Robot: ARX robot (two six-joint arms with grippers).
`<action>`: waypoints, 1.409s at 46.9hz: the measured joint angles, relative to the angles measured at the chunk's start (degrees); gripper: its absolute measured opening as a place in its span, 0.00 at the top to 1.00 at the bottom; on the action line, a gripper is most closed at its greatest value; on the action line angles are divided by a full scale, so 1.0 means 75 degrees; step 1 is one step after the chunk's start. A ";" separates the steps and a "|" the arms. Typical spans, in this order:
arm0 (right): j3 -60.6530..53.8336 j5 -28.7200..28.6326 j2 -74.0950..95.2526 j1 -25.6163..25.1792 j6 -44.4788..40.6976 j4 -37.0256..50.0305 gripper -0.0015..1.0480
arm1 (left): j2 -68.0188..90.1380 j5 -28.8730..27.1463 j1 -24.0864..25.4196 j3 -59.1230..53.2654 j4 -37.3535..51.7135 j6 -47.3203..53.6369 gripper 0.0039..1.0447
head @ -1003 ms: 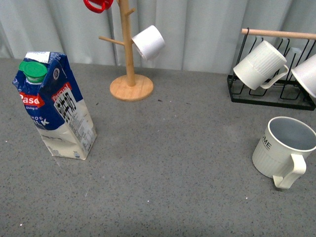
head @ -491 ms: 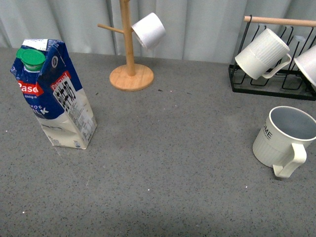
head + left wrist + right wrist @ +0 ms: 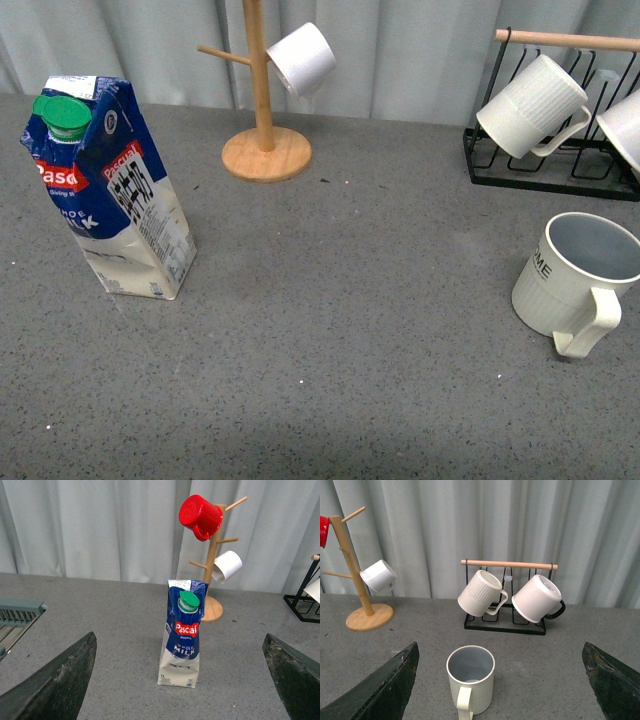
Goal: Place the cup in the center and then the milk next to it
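Note:
The cup [image 3: 572, 287], a cream ribbed mug with black lettering and a grey-blue inside, stands upright at the right of the grey table, handle toward the front. In the right wrist view the cup [image 3: 471, 678] sits ahead of my open right gripper [image 3: 500, 690], nearer its left finger, untouched. The milk [image 3: 108, 190], a blue-and-white carton with a green cap, stands at the left, leaning slightly. My open left gripper [image 3: 180, 680] faces the milk [image 3: 182, 635], which stands a little way ahead between the finger lines. Neither arm shows in the front view.
A wooden mug tree [image 3: 264, 110] with a plain white cup [image 3: 301, 58] stands at the back centre; a red cup [image 3: 200, 516] hangs on its top. A black wire rack [image 3: 548, 170] at the back right holds white ribbed mugs [image 3: 530, 106].
The front view has shifted slightly upward in the picture since one second ago; the table's things have kept their places and nothing was grasped.

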 joint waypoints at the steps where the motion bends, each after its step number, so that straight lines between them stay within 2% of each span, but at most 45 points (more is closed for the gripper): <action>1: 0.0003 0.0000 0.0000 0.0000 -0.0003 0.0000 0.09 | 0.0000 0.0000 0.0000 0.0000 0.0000 0.0000 0.06; 66: 0.0003 0.0000 0.0000 0.0000 -0.0003 0.0000 0.09 | 0.0000 0.0000 0.0000 0.0000 0.0000 0.0000 0.06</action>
